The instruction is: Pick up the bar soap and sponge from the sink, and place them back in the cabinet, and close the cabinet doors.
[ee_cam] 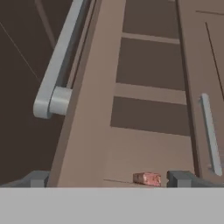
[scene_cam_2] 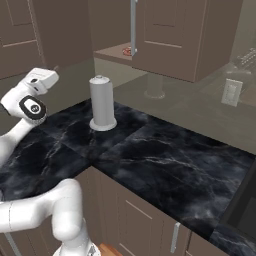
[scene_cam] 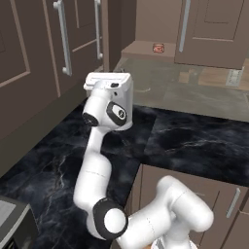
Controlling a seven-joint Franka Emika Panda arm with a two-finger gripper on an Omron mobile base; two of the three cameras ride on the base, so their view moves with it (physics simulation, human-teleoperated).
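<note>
One small, flat, orange-pink bar of soap [ee_cam: 147, 178] lies on the bottom shelf of the brown wooden wall cabinet [ee_cam: 148, 144], near the shelf's front edge; the left base view shows it [scene_cam: 158, 47] as a mottled reddish block on the same smooth, matte board. Inside the cabinet the hand view shows three plain flat shelves stacked one above another. Of two recessed-panel cabinet doors, only the left stands swung open: the left door [ee_cam: 83, 109] is seen edge-on, the right door [ee_cam: 205, 65] at a slant. Each carries one long, rounded silver bar handle [ee_cam: 59, 65]. The pincer [ee_cam: 111, 178] is released, its two small dark squared tips wide apart, with the soap between them in the picture but beyond them and not touched. Below, the desk [scene_cam_2: 165, 160] is glossy black marble with pale veins, and on it stands one upright grey cylinder [scene_cam_2: 102, 102] on a round base.
</note>
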